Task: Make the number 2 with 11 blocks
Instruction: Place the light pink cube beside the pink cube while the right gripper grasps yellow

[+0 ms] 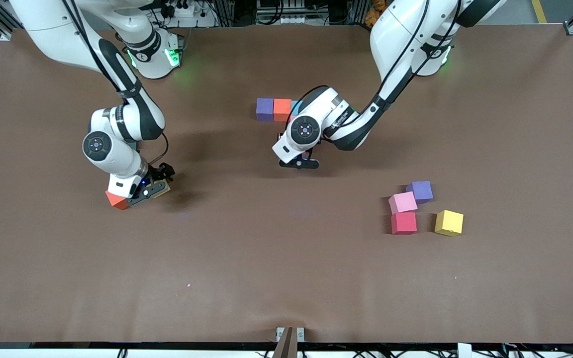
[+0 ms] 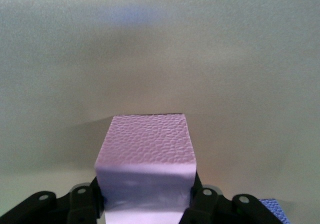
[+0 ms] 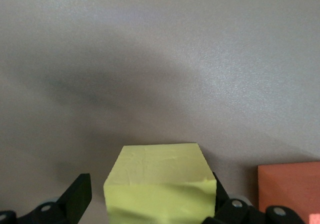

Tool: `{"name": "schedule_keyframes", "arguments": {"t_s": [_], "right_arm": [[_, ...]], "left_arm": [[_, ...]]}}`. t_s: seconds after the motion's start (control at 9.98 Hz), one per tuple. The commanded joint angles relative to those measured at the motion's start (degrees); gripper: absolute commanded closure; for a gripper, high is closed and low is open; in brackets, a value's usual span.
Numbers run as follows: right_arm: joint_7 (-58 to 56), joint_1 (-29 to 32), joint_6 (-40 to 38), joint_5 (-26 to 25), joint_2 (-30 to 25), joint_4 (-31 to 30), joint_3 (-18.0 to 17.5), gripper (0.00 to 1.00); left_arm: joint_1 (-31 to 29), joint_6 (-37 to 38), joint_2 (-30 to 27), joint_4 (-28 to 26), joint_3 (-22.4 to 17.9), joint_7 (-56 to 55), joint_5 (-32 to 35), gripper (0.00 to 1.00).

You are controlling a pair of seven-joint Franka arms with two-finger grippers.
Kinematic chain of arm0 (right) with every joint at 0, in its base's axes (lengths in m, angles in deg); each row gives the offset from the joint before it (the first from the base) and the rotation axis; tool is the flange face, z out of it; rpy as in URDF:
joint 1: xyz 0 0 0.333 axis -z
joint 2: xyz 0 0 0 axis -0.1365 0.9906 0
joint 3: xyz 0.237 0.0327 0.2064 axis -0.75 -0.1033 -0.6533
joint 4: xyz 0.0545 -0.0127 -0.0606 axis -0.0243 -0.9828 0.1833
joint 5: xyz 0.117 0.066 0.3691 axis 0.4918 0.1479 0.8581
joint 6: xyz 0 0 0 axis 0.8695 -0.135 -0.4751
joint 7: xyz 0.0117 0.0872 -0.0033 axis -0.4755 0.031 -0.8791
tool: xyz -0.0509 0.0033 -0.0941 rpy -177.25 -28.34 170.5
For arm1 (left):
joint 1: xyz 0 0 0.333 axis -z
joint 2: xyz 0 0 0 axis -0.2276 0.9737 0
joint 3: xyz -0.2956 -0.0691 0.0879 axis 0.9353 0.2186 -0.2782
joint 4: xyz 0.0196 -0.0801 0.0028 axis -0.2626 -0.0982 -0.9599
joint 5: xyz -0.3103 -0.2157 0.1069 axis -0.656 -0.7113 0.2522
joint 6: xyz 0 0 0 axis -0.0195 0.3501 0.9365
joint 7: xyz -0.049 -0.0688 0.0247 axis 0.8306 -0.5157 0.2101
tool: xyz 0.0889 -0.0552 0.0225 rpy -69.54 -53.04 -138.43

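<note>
Nearest the front camera on the brown tabletop [image 1: 266, 258], toward my left arm's end, the yellow block [image 1: 449, 222] sits just beside the red block [image 1: 404, 223], with a small gap between them. The pink block [image 1: 403, 202] touches the red one's farther edge, and the purple block [image 1: 420, 191] sits at the pink one's farther corner, turned a little.

Toward my right arm's end, my right gripper [image 3: 150, 201] is down low at the tabletop. Its fingers [image 3: 80, 196] stand wide apart around the yellow-green cube [image 3: 157, 169]. One finger is clear of the cube's side, so I am not gripping it. An orange block [image 1: 116, 200] lies just beside that cube, slightly nearer the camera.

Farther back, at mid-table, my left gripper [image 2: 145, 204] holds the pale lilac-pink block [image 2: 145, 144]. Both fingers [image 2: 197, 196] appear pressed against its sides, though I cannot be sure how firmly. The block seems to rest on the tabletop.

Farthest of all is the start of the number 2 [image 1: 281, 109]. It is a row of a second purple block [image 1: 265, 109], a second orange block [image 1: 282, 109] and a sliver of the light blue block [image 1: 295, 105], each touching the next. My left hand hides most of the light blue one. The pale lilac-pink block sits just nearer the camera than the light blue block.
</note>
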Motion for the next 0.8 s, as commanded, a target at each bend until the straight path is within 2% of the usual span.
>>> {"name": "schedule_keyframes", "arguments": {"t_s": [0.0,0.1,0.3,0.6,0.7], "right_arm": [[-1.38,0.69,1.14,1.51,0.91,0.04,-0.42,0.0],[-1.38,0.69,1.66,1.51,0.92,-0.05,-0.42,0.03],[-0.94,0.69,1.58,1.51,0.92,0.13,-0.42,0.42],[-1.64,0.51,0.79,1.34,0.48,1.01,-0.42,0.69],[-1.64,0.43,0.53,1.34,-0.04,1.44,-0.51,0.71]], "left_arm": [[0.79,-0.35,-0.34,-0.81,-0.61,-0.72,-0.9,0.0],[0.7,-0.35,-0.51,-0.72,-0.61,-0.81,-0.89,0.0],[0.44,0.44,-2.34,-0.19,-0.7,-2.38,-0.72,0.0],[-0.96,5.79,-9.45,0.6,-2.88,-2.48,-0.54,0.0],[-1.14,5.89,-11.04,0.69,-4.63,-2.3,-0.54,0.0]]}}
